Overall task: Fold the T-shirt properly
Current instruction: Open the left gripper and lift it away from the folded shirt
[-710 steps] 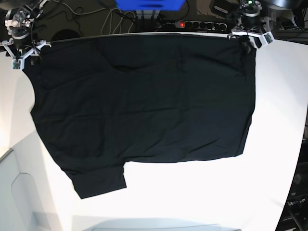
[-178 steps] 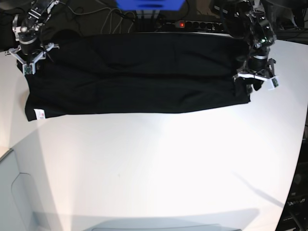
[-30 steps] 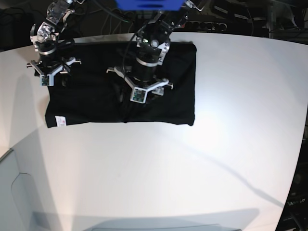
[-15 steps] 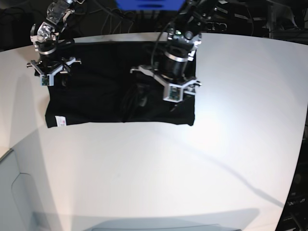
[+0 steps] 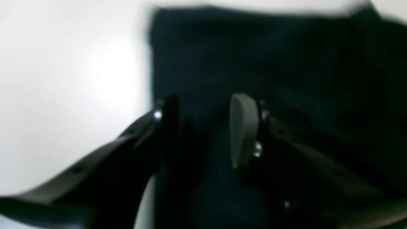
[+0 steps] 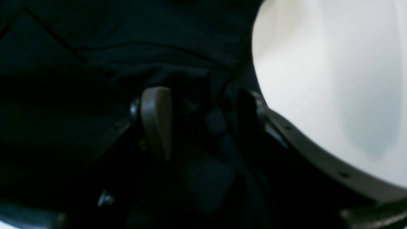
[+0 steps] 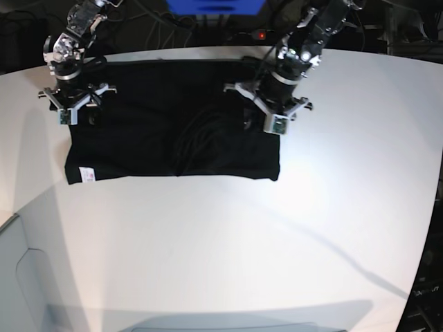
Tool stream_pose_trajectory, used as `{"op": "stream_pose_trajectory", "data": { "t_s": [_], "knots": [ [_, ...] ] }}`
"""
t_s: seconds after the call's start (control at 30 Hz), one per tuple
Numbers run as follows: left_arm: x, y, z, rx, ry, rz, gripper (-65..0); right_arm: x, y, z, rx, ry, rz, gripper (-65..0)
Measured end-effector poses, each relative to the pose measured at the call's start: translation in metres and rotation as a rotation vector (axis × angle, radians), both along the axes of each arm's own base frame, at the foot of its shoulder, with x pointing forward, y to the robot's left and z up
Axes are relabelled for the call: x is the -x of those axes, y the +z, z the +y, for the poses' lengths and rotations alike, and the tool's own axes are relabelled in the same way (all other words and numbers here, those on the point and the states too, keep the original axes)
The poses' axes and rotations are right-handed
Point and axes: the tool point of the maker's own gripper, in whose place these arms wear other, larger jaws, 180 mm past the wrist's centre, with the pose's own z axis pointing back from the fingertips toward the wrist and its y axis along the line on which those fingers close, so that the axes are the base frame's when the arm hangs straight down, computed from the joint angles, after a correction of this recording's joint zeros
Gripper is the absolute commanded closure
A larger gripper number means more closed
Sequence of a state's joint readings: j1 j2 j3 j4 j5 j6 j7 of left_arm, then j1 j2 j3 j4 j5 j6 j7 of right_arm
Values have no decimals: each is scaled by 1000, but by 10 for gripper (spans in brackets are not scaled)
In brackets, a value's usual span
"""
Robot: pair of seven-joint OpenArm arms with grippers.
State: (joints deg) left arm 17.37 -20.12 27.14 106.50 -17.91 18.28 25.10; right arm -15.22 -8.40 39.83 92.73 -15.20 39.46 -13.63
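Observation:
The black T-shirt (image 7: 159, 117) lies as a folded rectangle at the back of the white table (image 7: 277, 242), with a small white tag (image 7: 88, 175) at its front left corner and creases near its middle. My left gripper (image 7: 268, 111) hovers over the shirt's right edge. In the blurred left wrist view its jaws (image 5: 205, 130) stand apart above the T-shirt (image 5: 286, 63). My right gripper (image 7: 72, 102) sits at the shirt's back left corner. Its jaws (image 6: 202, 122) are partly open, with rumpled T-shirt (image 6: 143, 38) between the fingers.
Behind the table's back edge lie a power strip with a red light (image 7: 260, 34), cables and a blue object (image 7: 214, 5). A grey panel (image 7: 21, 277) lies at the front left.
My left arm has swung from the shirt's middle to its right edge, and its jaws have narrowed. The right arm has moved across and down.

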Motion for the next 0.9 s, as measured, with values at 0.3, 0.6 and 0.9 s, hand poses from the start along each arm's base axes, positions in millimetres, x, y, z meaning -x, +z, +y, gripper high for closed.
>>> {"op": "stream_pose_trajectory", "data": {
  "t_s": [0.3, 0.6, 0.9],
  "knots": [
    [22, -5, -102, 18, -363, -16, -252, -1, 1, 0, 0, 1, -3, -328],
    [19, 12, -140, 42, -461, -73, -253, -3, 5, -4, 26, 0, 10, -331],
    [-40, 44, -13, -26, -117, -166, -253, -20, 60, -30, 169, -41, -67, -334]
  ]
}}
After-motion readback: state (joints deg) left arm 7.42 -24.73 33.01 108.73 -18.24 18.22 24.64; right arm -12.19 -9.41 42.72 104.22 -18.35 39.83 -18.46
